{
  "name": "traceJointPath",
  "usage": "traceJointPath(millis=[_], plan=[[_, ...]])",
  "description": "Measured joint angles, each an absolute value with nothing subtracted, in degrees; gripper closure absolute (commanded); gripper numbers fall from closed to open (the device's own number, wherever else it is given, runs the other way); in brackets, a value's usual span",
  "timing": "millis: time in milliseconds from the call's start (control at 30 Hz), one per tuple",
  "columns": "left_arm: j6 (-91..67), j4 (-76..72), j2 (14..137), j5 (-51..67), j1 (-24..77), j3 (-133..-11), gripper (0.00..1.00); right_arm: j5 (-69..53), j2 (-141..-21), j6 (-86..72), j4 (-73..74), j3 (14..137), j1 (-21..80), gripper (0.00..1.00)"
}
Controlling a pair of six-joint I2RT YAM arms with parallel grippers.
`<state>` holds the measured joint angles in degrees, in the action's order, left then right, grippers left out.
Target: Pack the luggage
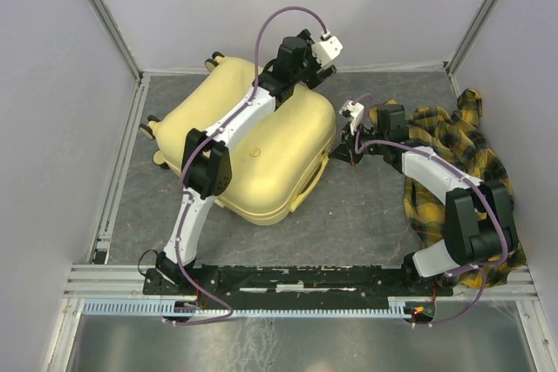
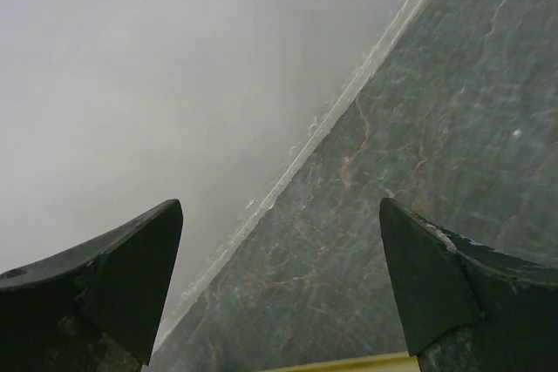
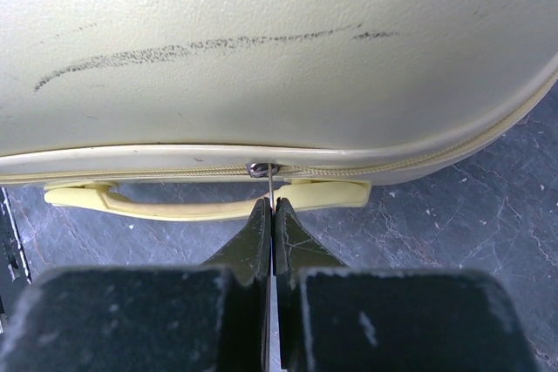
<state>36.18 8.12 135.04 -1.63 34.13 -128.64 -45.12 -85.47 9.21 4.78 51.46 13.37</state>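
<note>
On the left half of the counter (image 1: 366, 215), reaching from about the middle back toward the far edge, we see the luggage (image 1: 261, 150) lying flat with its pale yellow shell up and its two halves together. It sits askew to the counter's edges. Small wheels (image 1: 150, 128) poke out on its left side, facing the left edge. Its yellow handle (image 1: 309, 185) faces the near right.

The left arm stretches over the top of the case, and the left gripper (image 1: 307, 51) hangs above the case's far end, close to the far edge. In the left wrist view its jaws stand wide apart with nothing between them. Past them we see the dark marbled counter, the pale wall (image 2: 131, 84) rising from the far edge and a strip of something yellow.

The right gripper (image 1: 349, 141) is at the case's right side, low over the counter. In the right wrist view its jaws are pressed together on the thin metal zipper pull (image 3: 270, 185), which hangs from the slider on the zip seam just above the handle. Above the seam the shell carries dark scuff marks (image 3: 174, 54).

Along the right edge, from the far right corner almost to the near right corner, lies a crumpled yellow-and-black plaid cloth (image 1: 453, 154). The right arm passes over it, and it lies apart from the case.
</note>
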Motion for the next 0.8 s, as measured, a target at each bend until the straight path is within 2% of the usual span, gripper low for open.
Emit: traceJointPath(millis=[67, 267, 433, 567, 667, 800], plan=[[32.99, 9.58, 132.86, -1.15, 34.22, -128.62, 0.01, -45.12, -85.47, 8.62, 4.01, 51.11, 13.23, 0.98], [23.97, 15.18, 117.14, 3.62, 34.79, -123.98, 0.12, -44.73, -85.47, 7.20, 1.21, 50.22, 12.73, 0.98], [17.50, 16.64, 93.36, 8.08, 39.51, -102.87, 0.13, -44.75, -85.47, 6.28, 0.21, 49.89, 12.67, 0.98], [13.80, 16.27, 79.68, 7.51, 52.49, -85.54, 0.16, -44.82, -85.47, 5.74, 0.03, 49.89, 12.67, 0.98], [10.04, 16.38, 77.67, 6.13, 61.06, -78.04, 0.21, -44.86, -85.58, 5.52, 0.01, 49.91, 12.67, 0.98], [5.50, 16.71, 80.14, -0.84, 65.43, -71.75, 0.20, -44.91, -86.26, 4.56, -0.30, 50.15, 12.64, 0.98]])
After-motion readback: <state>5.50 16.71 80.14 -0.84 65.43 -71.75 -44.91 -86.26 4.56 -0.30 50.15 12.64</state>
